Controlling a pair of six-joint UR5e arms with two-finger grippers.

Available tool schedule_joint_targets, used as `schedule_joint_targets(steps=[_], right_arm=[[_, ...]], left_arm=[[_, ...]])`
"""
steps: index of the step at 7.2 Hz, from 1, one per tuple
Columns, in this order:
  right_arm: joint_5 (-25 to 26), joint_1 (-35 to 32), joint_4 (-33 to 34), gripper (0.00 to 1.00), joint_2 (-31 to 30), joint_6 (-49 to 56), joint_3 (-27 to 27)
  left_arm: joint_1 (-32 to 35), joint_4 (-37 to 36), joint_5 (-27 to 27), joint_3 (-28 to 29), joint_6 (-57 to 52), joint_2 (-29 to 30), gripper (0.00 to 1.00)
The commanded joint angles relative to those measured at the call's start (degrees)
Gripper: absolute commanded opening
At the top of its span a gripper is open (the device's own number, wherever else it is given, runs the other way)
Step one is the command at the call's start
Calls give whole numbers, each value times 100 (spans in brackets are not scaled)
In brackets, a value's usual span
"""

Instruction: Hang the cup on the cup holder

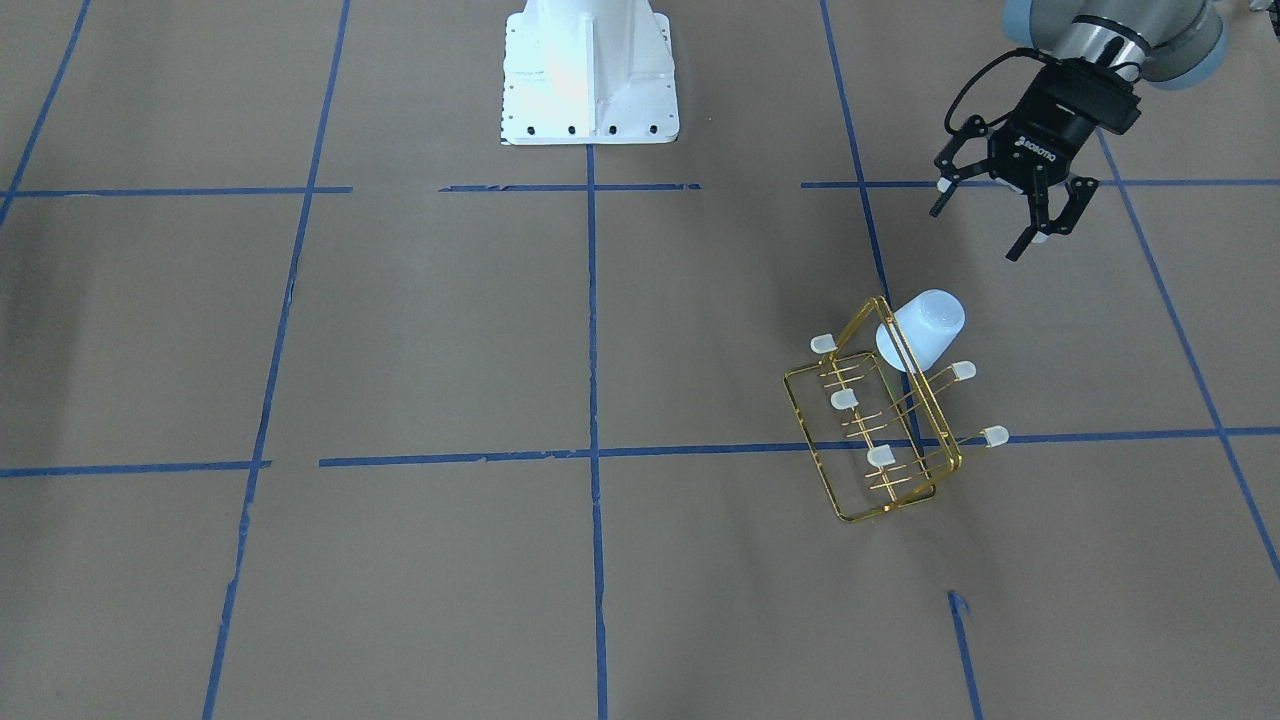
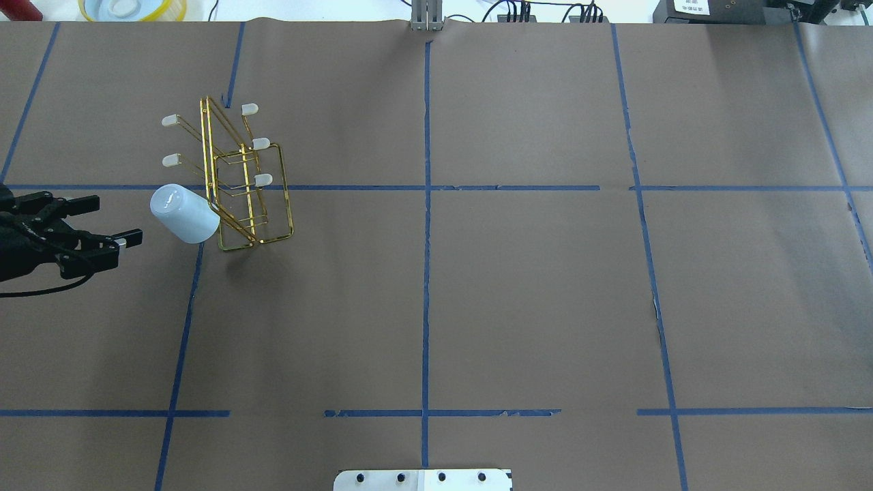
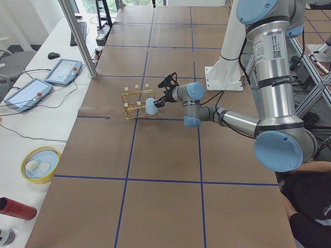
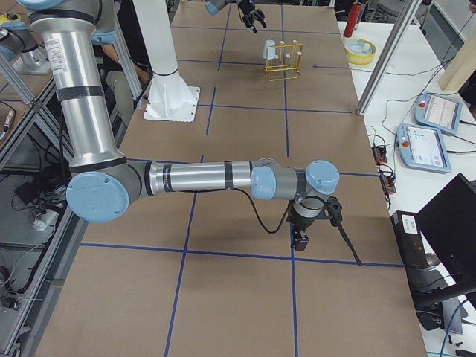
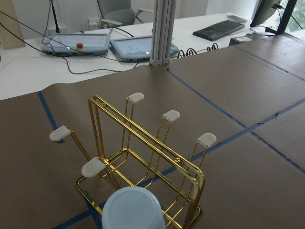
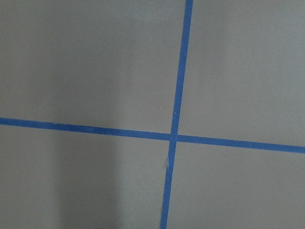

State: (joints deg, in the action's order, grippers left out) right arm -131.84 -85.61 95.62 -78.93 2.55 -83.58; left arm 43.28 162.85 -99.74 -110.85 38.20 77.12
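Note:
The pale blue cup (image 1: 925, 328) sits tilted, mouth-first, over a prong of the gold wire cup holder (image 1: 845, 400), its closed base pointing outward. The cup (image 2: 183, 213) is at the rack's (image 2: 262, 180) end nearest my left arm. My left gripper (image 1: 985, 225) is open and empty, a short way clear of the cup; the overhead view also shows my left gripper (image 2: 117, 219). The left wrist view looks over the cup's base (image 5: 133, 210) onto the rack (image 5: 170, 115). My right gripper (image 4: 299, 236) hangs over bare table far from the rack; it is open.
The robot's white base (image 1: 590, 75) stands at the table's middle edge. A metal post (image 2: 426, 15) stands at the far edge. A yellow bowl (image 3: 40, 164) and a red cylinder (image 3: 15, 208) lie on the side table. Blue tape lines cross the brown paper.

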Motion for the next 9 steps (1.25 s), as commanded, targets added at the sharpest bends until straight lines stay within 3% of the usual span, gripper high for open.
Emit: schedule_joint_targets(steps=[1, 3, 4, 7, 9], right_arm=[[0, 0, 0, 100, 9, 0, 0], [0, 0, 0, 100, 0, 0, 0], [0, 0, 0, 100, 0, 0, 0], [0, 0, 0, 100, 0, 0, 0], [0, 0, 0, 100, 0, 0, 0]], left_arm=[[880, -252, -1840, 361, -154, 13, 100], [2476, -1364, -3938, 527, -198, 153, 100], [2919, -1518, -4296, 955, -346, 250, 100], [2976, -2386, -4230, 1373, -805, 312, 100], [3247, -2720, -3364, 1417, -1781, 425, 100]])
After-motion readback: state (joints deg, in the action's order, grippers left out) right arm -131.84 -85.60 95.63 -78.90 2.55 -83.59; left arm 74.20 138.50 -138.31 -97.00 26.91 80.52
